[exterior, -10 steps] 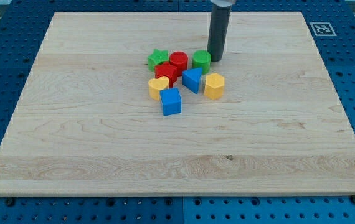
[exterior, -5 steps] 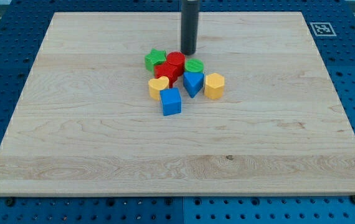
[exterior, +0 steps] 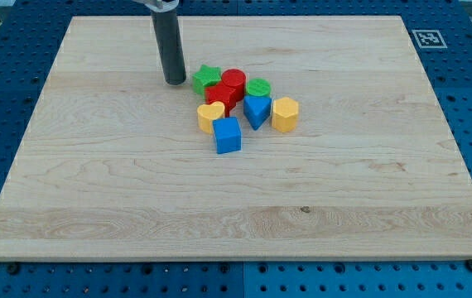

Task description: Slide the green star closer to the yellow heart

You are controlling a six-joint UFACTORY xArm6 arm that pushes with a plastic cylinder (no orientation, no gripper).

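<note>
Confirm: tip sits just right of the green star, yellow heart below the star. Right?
Not quite. In the camera view my tip sits just to the view's left of the green star, not right of it. The yellow heart is indeed below the star.

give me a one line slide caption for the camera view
My tip sits just left of the green star, with the yellow heart below it.

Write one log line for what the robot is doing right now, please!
tip: my tip at the view's left of green star, small gap | yellow heart: below the star, red block between | step: star not pushed yet
</note>
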